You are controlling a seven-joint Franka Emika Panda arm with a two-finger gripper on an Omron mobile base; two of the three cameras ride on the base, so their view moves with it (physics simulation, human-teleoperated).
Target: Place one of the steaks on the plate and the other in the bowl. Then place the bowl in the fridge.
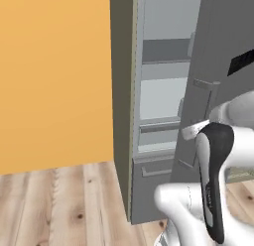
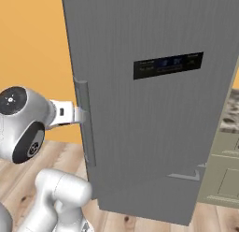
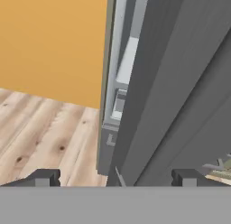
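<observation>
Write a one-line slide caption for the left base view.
Robot arm reaches to the partly open door of the grey fridge, pale shelves visible inside.

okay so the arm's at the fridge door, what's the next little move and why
Probably leave the handle and move round to the door's open side: the gripper straddles the door's edge by the handle, and the fridge is part open, pale shelves showing through a narrow gap.
</observation>
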